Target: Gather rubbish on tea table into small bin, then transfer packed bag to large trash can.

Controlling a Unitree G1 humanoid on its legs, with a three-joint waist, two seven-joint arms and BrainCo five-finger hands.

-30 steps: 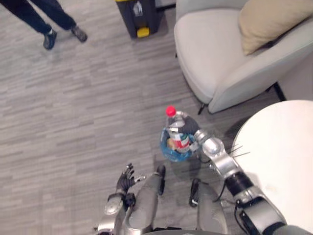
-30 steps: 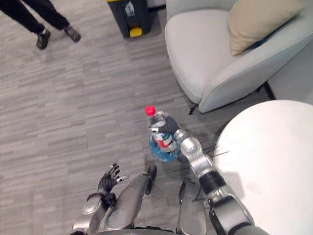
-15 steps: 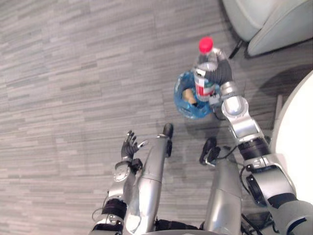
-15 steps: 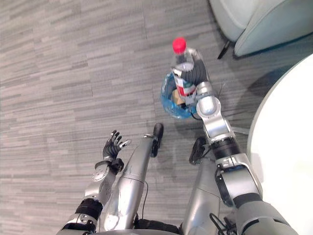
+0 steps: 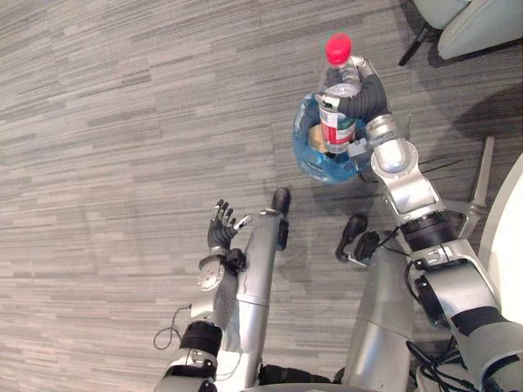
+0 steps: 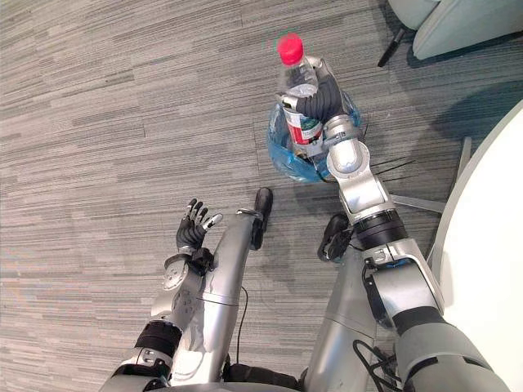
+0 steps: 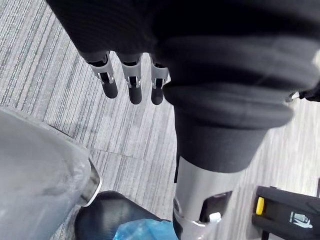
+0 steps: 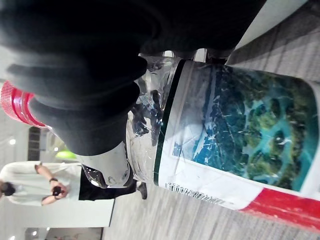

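Holds bottle (image 5: 336, 122) in right hand (image 5: 365, 98), fingers curled tight round the upper body just below red cap (image 6: 289, 47). Seen close in right wrist view: own dark thumb across the clear plastic above the label (image 8: 240, 145). Held upright, directly over small bin (image 5: 304, 159), w/ lower end at or inside the rim. Cannot tell if touching the blue bag liner (image 6: 282, 155). Prob. gripped high so that the base is free to go down first into the opening. Inside the bin also sth beige (image 5: 315, 137), beside the bottle, too small to name.

Placed on floor (image 5: 122, 122) (the bin), near the white tea table (image 6: 490, 245) at robot's right. Prob. put there so that rubbish needs only a short reach from table edge.

Hangs left hand (image 5: 219, 232) low at left side, well apart from bin, fingers straight and relaxed, nothing in it. Prob. parked there to leave the way free for right arm.

In left wrist view, far across the floor: dark can (image 7: 287, 216) w/ yellow part, maybe the large one for the later step.

Judged step: dropping bottle into bin. Next needs only to loosen the fingers. Risk: tall bottle may tip the light bin or stick out above rim, making the bag hard to close.
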